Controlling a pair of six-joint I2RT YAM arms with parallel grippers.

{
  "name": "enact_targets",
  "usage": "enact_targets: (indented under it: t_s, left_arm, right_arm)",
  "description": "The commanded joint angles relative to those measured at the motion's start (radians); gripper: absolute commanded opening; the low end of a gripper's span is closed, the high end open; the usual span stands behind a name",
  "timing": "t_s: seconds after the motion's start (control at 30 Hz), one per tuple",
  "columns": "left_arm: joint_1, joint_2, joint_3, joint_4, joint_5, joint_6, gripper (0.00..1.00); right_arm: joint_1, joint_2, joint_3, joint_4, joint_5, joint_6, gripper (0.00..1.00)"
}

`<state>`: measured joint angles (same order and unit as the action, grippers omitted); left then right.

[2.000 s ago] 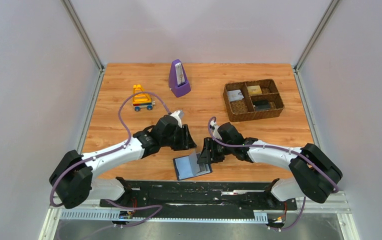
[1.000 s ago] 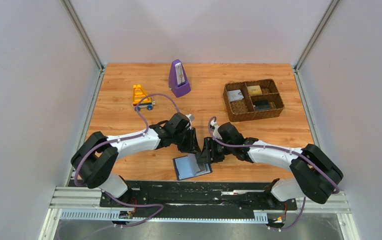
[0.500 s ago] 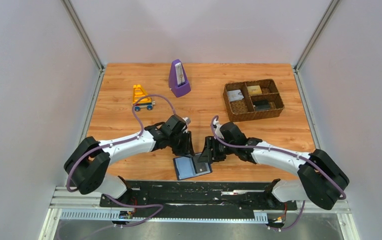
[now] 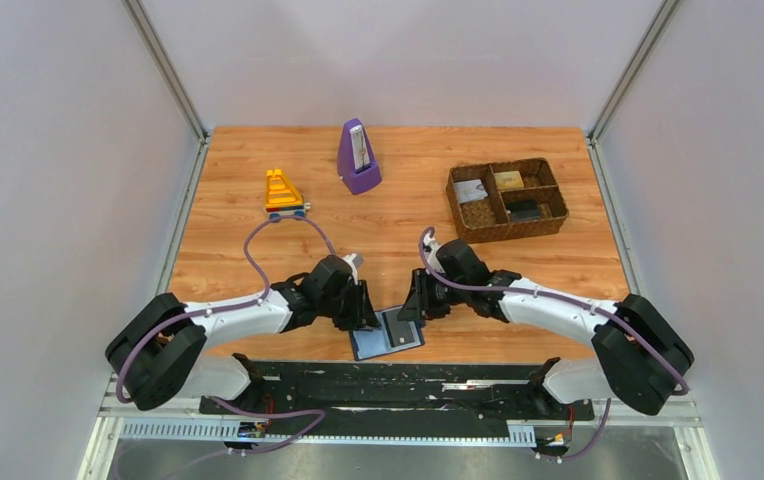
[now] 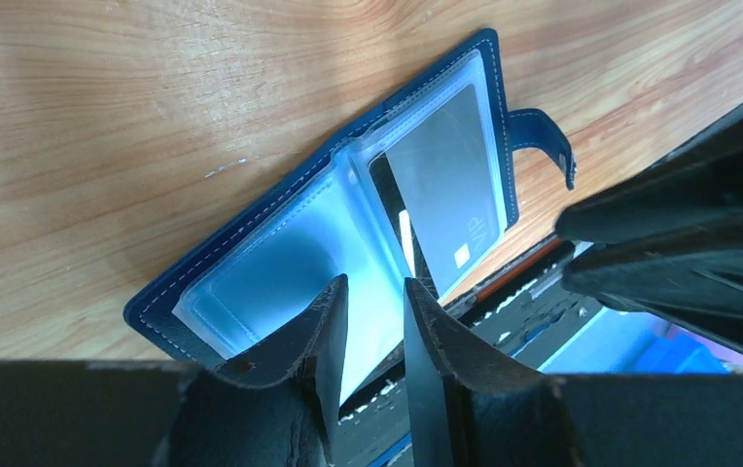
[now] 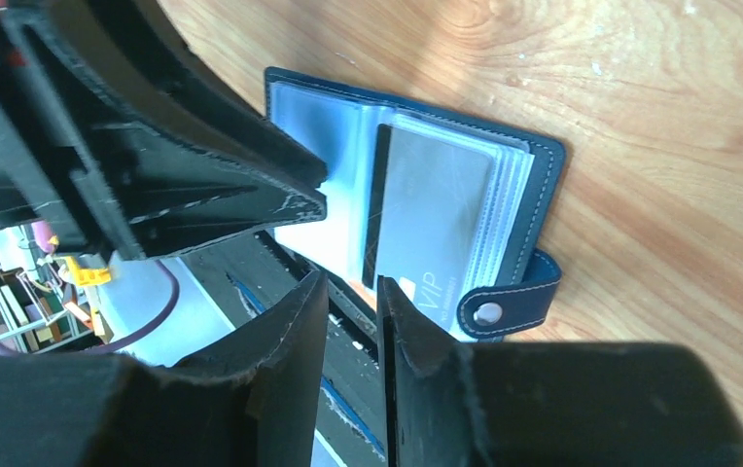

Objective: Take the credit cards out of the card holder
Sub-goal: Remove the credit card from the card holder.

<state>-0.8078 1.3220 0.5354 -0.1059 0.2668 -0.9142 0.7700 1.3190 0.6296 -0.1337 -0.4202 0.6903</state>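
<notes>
Wood-grain tabletop (image 4: 408, 215) between pale walls (image 4: 58, 200); black rail (image 4: 408, 383) fronting it.

Both grippers are crowding the card holder (image 4: 386, 333) at bottom centre of the top view. The left gripper (image 4: 366, 310) is hanging over its left half and the right gripper (image 4: 411, 306) over its upper right corner, with only a thin gap showing between them. The holder is lying at the near edge of the counter (image 4: 398, 200), with the black rail (image 4: 398, 375) just below. The woven basket (image 4: 506, 200) at upper right, the purple metronome (image 4: 358, 158) at top centre and the orange toy (image 4: 283, 192) at upper left are standing well apart, leaving the middle passable.
</notes>
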Motion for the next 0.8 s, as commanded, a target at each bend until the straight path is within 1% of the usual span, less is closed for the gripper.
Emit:
enact_targets:
  t_s: [0.0, 0.23, 0.43, 0.67, 0.77]
  left_arm:
    - [0.003, -0.045, -0.052, 0.189, -0.017, -0.066, 0.36]
    - [0.003, -0.022, -0.076, 0.229, -0.024, -0.072, 0.38]
    - [0.002, 0.030, -0.100, 0.319, -0.002, -0.106, 0.38]
    - [-0.015, 0.073, -0.109, 0.350, -0.024, -0.141, 0.38]
    - [-0.019, 0.093, -0.119, 0.394, -0.016, -0.160, 0.38]
  right_arm:
    - [0.003, 0.052, 0.032, 0.067, 0.012, 0.006, 0.26]
    - [0.003, 0.139, 0.009, 0.108, 0.038, 0.019, 0.25]
    - [0.003, 0.156, -0.041, 0.147, 0.056, 0.041, 0.25]
    - [0.003, 0.159, -0.068, 0.174, 0.060, 0.055, 0.25]
    - [0.003, 0.155, -0.067, 0.174, 0.060, 0.056, 0.25]
